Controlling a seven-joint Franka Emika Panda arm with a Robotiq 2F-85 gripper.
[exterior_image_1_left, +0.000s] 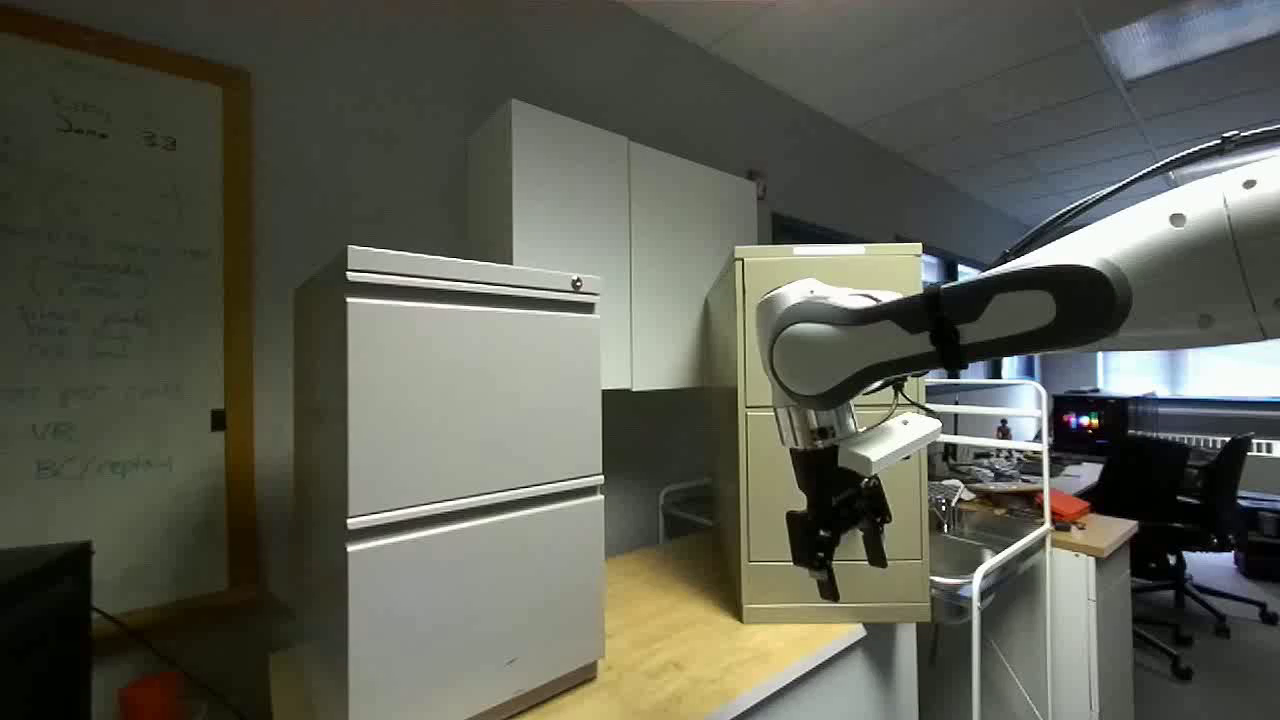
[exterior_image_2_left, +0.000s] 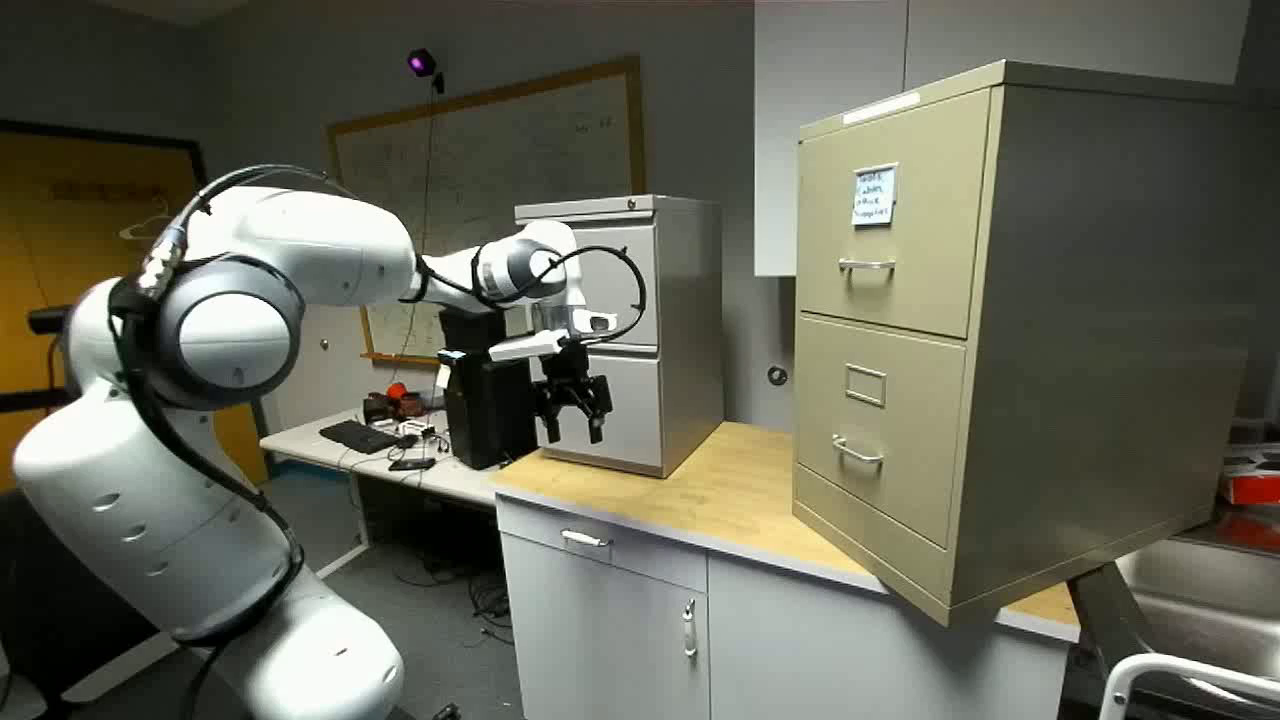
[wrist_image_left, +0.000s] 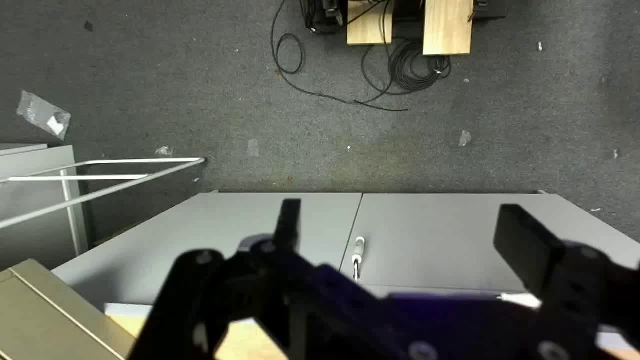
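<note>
Exterior views both show one Panda arm (exterior_image_2_left: 325, 240), forearm extended, wrist bent downward, beside one wood-topped counter (exterior_image_2_left: 740, 465). On the counter stand one tan two-drawer filing cabinet (exterior_image_2_left: 890, 300) and one gray two-drawer filing cabinet (exterior_image_1_left: 475, 400). Near the counter's front edge hangs one Robotiq gripper (exterior_image_2_left: 574, 430), jaws wide apart. The counter's front shows one drawer handle (exterior_image_2_left: 585, 539), one door handle (exterior_image_2_left: 689, 628).

Tool (exterior_image_2_left: 574, 431) is black, arm (exterior_image_2_left: 330, 240) is white with grey. There's a light grey filing cabinet (exterior_image_1_left: 475, 400) and a beige-olive filing cabinet (exterior_image_2_left: 930, 330). Counter (exterior_image_2_left: 720, 490) has a yellowish wood-grain top, pale grey doors (exterior_image_2_left: 600, 630). Floor (wrist_image_left: 320, 130): speckled dark grey.
</note>
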